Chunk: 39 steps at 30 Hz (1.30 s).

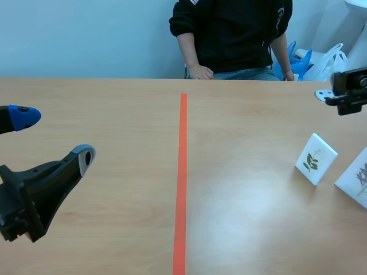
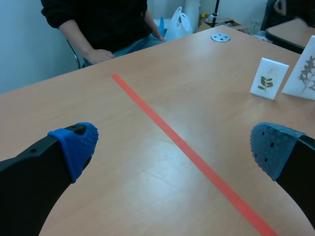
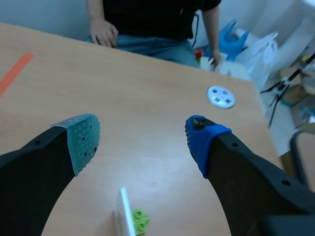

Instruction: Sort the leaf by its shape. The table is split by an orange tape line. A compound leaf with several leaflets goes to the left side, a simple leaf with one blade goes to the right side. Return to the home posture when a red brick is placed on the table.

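Observation:
A small white card (image 1: 315, 158) showing a green sprig of several leaflets stands upright on the right half of the table. A second white card (image 1: 355, 177) with a grey-green branching leaf stands beside it at the right edge. Both cards show in the left wrist view, the small card (image 2: 269, 77) and the larger card (image 2: 301, 76), far ahead and to the right of my open, empty left gripper (image 2: 172, 147). My left gripper (image 1: 54, 137) hangs over the left half. My right gripper (image 3: 142, 141) is open above a card's top edge (image 3: 124, 214), which rests on a green brick stand (image 3: 139, 220).
The orange tape line (image 1: 182, 183) runs down the table's middle. A person (image 1: 232, 34) sits at the far side with a hand (image 1: 199, 71) on the table edge. A round white disc (image 3: 221, 96) lies near the far right corner. My right arm (image 1: 350, 91) is raised at the right.

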### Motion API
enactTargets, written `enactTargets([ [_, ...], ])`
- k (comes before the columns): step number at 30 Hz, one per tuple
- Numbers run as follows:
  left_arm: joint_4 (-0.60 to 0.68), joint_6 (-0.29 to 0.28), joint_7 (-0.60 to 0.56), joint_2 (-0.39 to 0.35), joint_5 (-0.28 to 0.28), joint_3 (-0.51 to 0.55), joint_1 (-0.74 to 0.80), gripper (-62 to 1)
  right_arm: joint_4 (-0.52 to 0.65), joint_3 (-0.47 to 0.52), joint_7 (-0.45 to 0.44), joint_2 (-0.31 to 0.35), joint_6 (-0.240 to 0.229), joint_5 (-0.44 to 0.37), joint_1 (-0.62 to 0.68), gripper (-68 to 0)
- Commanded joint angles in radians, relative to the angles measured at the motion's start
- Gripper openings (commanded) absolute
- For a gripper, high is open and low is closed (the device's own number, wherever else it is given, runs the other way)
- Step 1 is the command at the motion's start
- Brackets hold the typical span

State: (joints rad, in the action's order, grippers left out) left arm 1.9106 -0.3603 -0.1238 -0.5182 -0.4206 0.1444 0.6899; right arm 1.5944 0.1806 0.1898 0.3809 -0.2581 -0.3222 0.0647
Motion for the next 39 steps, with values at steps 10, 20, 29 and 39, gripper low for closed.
enactTargets([
  [10,0.015,-0.002,-0.014,-0.001,-0.010,0.004,0.011,1.4,0.265,0.169,-0.010,0.116,-0.005,-0.080,0.327,-30.4],
  [20,0.015,-0.002,-0.014,-0.002,-0.010,0.004,0.011,1.4,0.356,0.233,-0.014,0.115,-0.132,-0.168,0.479,-15.0],
  [29,0.014,-0.002,-0.014,-0.017,-0.010,0.004,0.010,1.4,0.374,0.246,-0.119,0.115,-0.163,-0.239,0.505,-12.8],
  [39,0.014,-0.002,-0.015,-0.017,-0.010,0.004,0.010,1.4,0.374,0.246,-0.153,0.117,-0.193,-0.318,0.503,-12.8],
])
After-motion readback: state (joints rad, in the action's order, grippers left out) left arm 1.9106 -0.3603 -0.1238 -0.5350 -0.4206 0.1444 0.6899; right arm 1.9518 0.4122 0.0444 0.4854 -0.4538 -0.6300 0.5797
